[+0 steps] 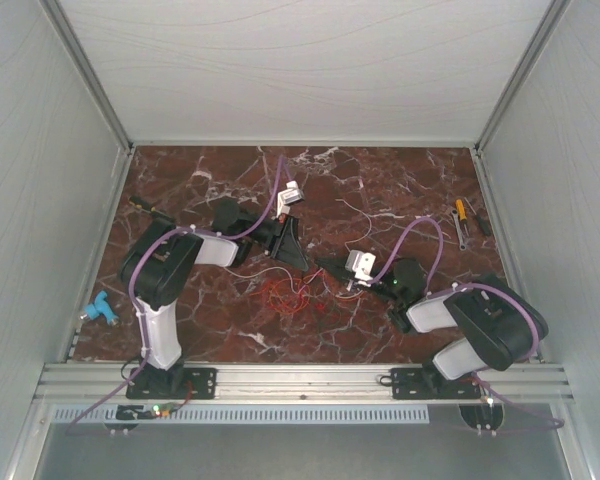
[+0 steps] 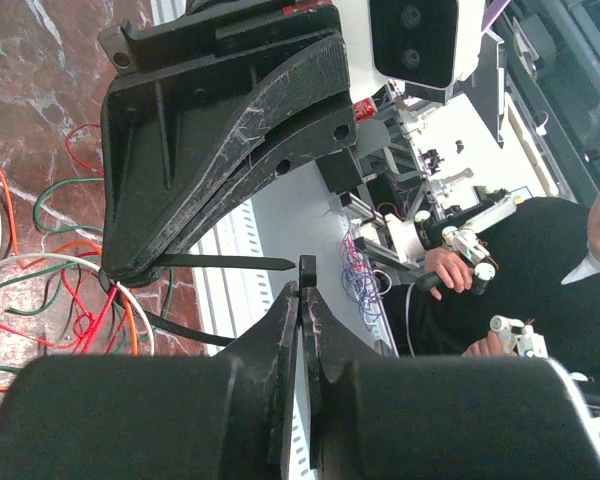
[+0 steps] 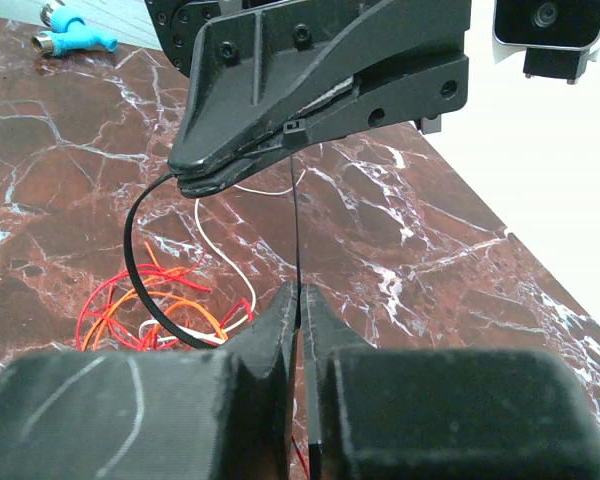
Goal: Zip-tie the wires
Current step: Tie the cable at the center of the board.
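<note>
From above, the left tool and the right tool meet almost tip to tip near the middle of the dark red marble bench. They are just beyond the wires, a loose red and orange tangle with a white strand trailing toward the far side. Bare marble runs from the tools to the far edge. White side walls stand along both short edges and a metal rail closes the near one. A yellow-handled screwdriver lies close to the right edge and a blue fitting close to the left edge, both well apart from the tools. In the left wrist view, the left tool's fingers are pressed together on one end of the zip tie. The strip runs straight across to the tip of the right tool, with red, orange, white and green strands on the bench beside it. In the right wrist view, the right tool's fingers are pinched on the thin black strip, which rises straight to the left tool, itself clamped on the tie. From there a slack black loop hangs down to the tangle; whether it encircles the strands cannot be told. Open marble lies to either side
</note>
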You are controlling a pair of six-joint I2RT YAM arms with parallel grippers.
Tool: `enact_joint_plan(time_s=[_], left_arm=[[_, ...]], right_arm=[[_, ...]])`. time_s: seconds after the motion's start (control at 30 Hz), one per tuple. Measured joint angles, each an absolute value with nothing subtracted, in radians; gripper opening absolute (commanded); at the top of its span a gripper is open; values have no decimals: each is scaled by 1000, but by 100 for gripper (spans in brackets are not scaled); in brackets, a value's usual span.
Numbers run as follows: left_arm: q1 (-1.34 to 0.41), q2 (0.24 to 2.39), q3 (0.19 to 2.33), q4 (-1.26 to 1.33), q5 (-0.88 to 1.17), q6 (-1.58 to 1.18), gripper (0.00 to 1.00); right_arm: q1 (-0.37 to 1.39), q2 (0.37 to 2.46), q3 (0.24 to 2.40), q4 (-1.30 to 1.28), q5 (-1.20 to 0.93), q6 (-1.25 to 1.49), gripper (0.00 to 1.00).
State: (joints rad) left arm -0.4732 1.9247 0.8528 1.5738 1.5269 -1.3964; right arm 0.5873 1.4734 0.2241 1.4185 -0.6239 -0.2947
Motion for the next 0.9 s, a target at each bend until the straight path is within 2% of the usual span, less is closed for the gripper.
enact_joint_plan(time_s=[0.9], left_arm=[[-479, 1925, 864, 1574, 1526, -1407, 0]], right_arm=[[587, 1473, 232, 1419, -621, -295, 0]])
